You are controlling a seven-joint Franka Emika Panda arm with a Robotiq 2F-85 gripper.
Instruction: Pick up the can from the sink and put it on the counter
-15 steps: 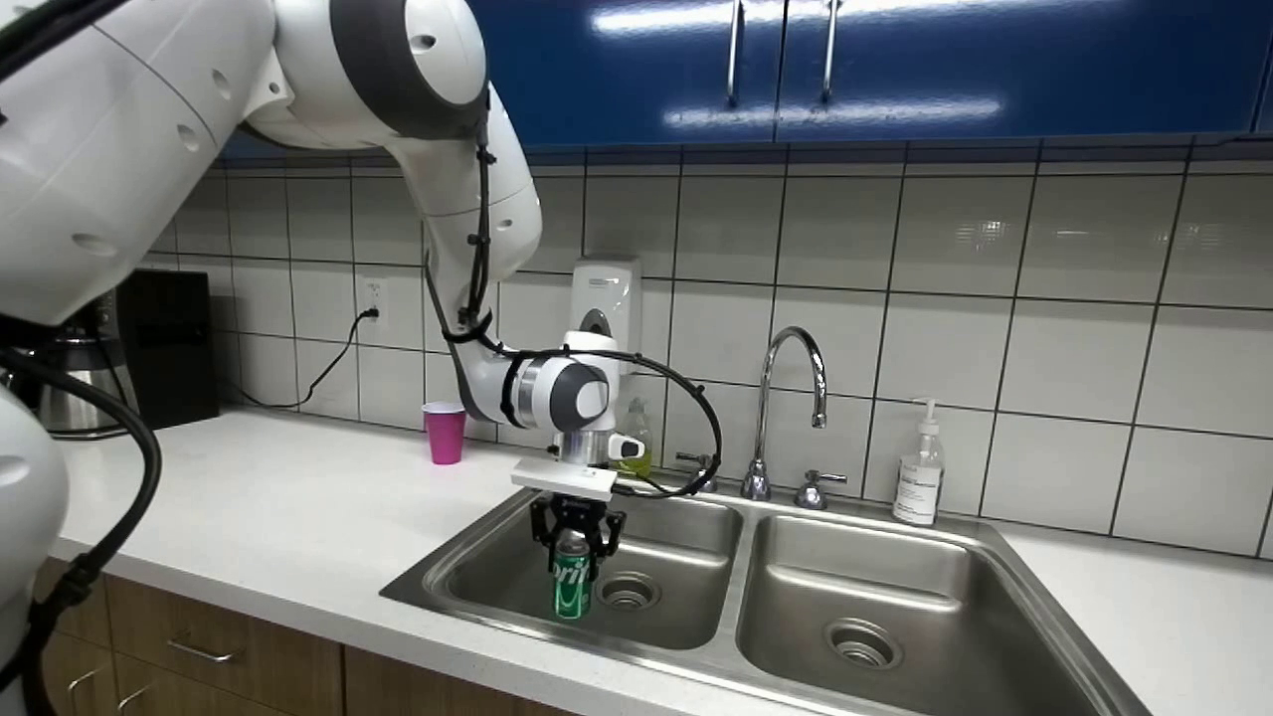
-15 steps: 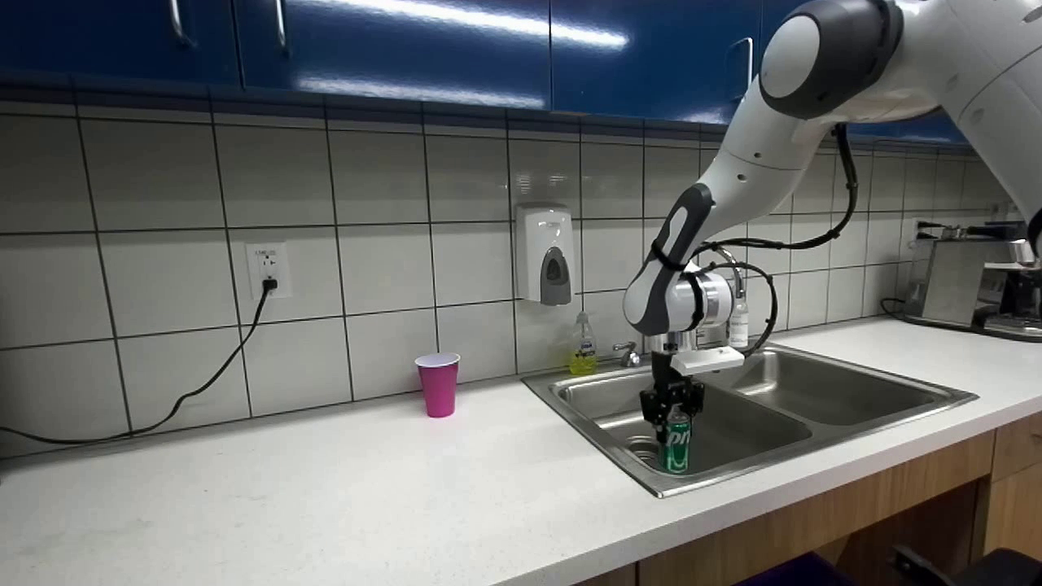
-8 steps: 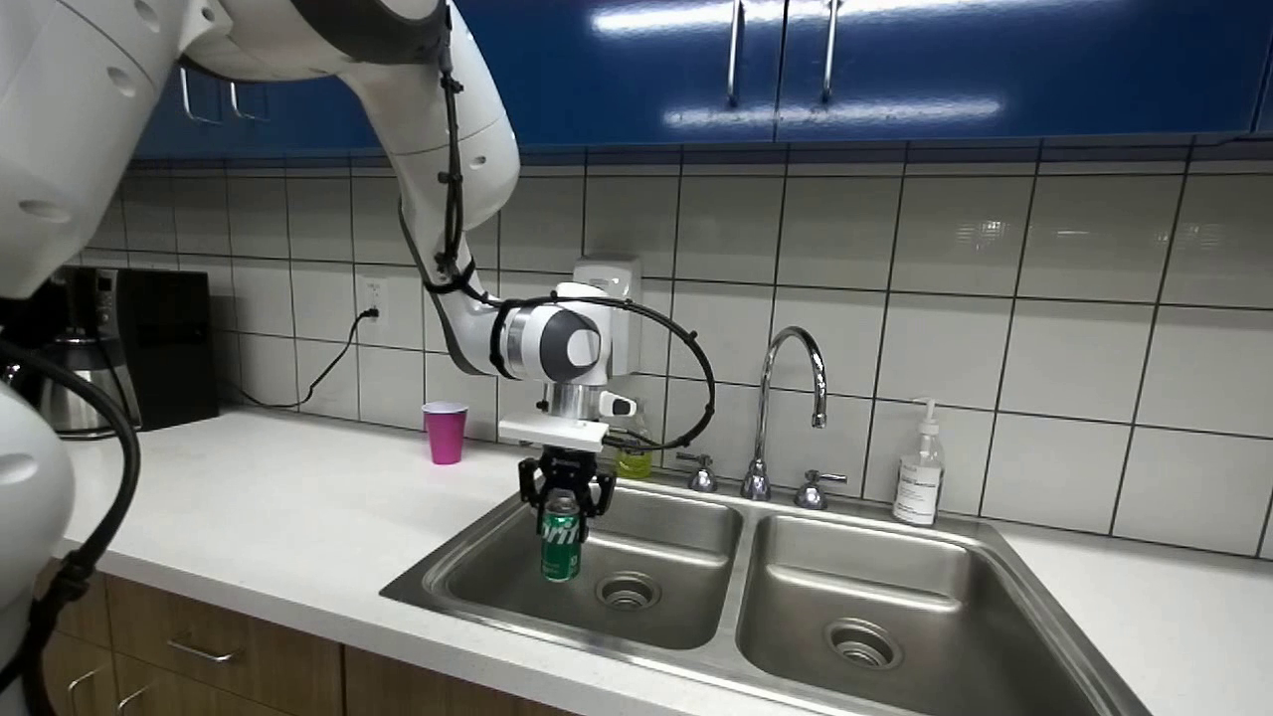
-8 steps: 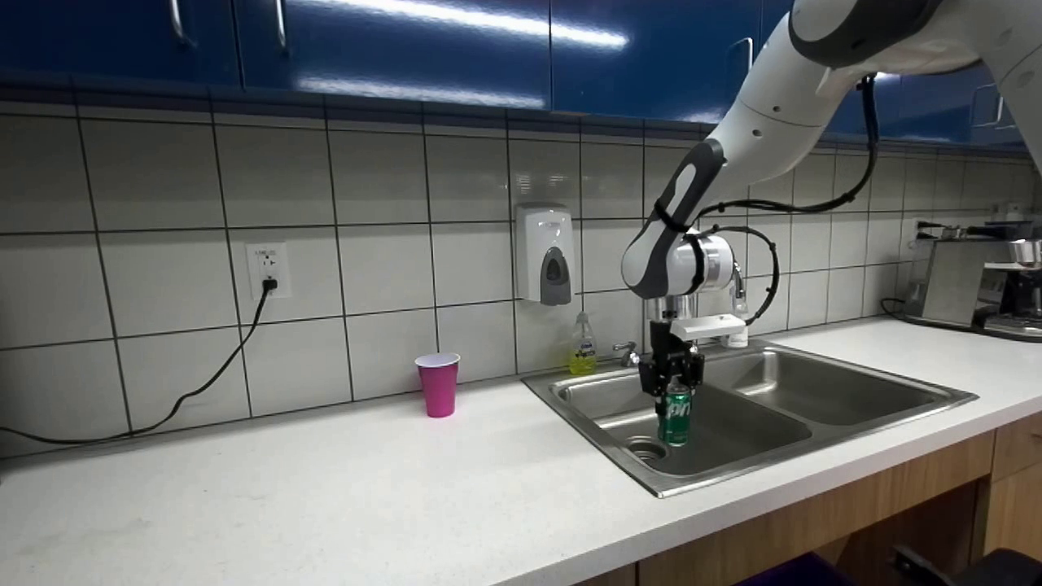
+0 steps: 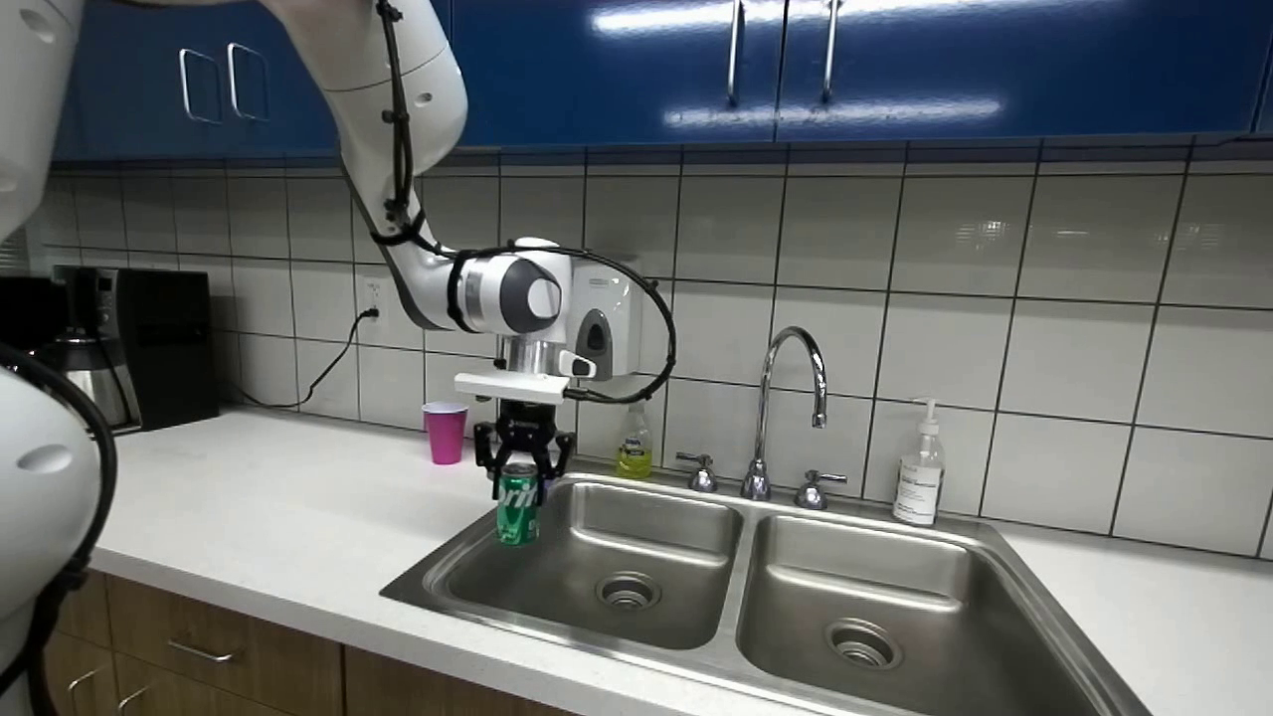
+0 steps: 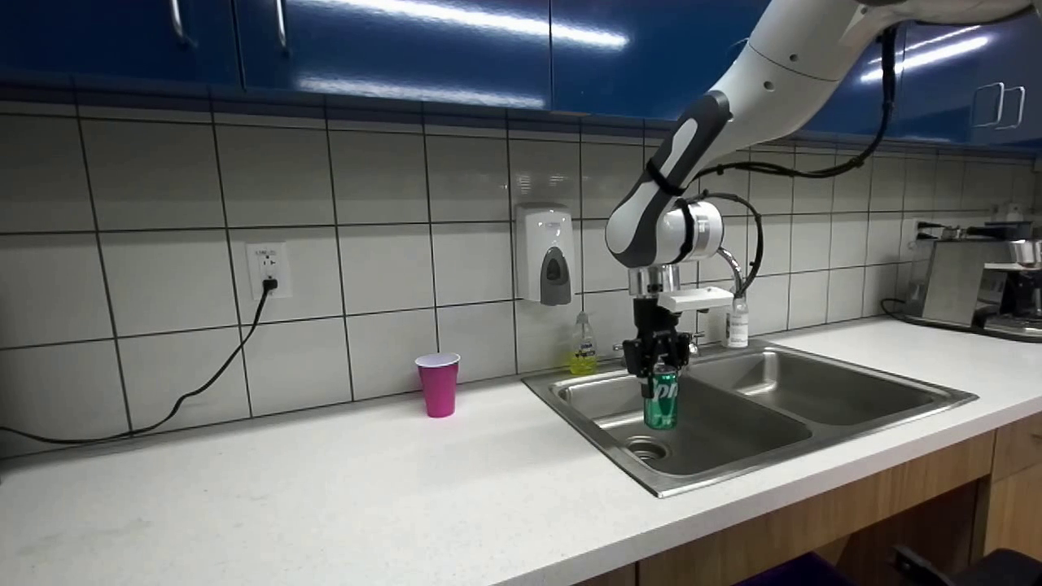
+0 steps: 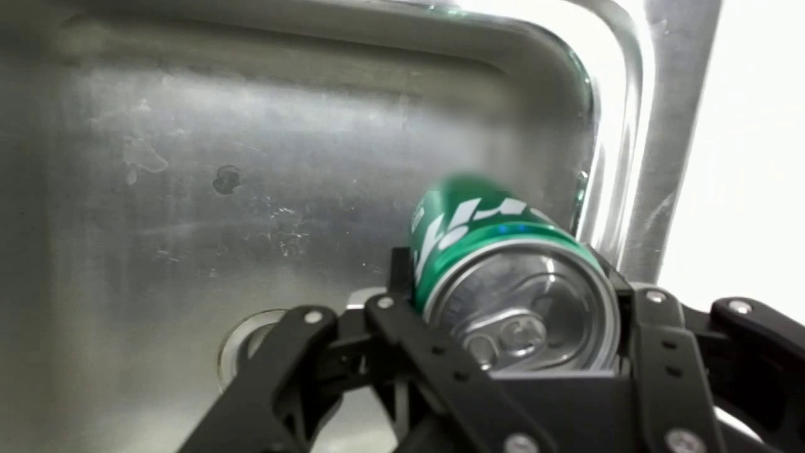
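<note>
The green can [image 5: 517,517] hangs roughly upright in my gripper [image 5: 519,489], and both also show in an exterior view, the can [image 6: 661,407] below the gripper [image 6: 661,376]. In the wrist view the fingers press on both sides of the can [image 7: 522,302], its silvery top facing the camera. The can is held above the basin of the steel sink [image 5: 731,597] nearest the pink cup, close to the basin's edge. The white counter [image 6: 326,488] begins just beyond the sink rim and shows at the right of the wrist view [image 7: 755,157].
A pink cup [image 5: 445,438] stands on the counter by the wall. A yellow soap bottle [image 6: 583,346] and a gooseneck faucet [image 5: 786,398] stand behind the sink. A white pump bottle [image 5: 918,477] and a wall dispenser [image 6: 545,254] are also near. Blue cabinets [image 6: 391,49] hang above.
My gripper has risen with the can in it, lifting the can from low in the basin. It has also moved toward the pink cup's side of the sink.
</note>
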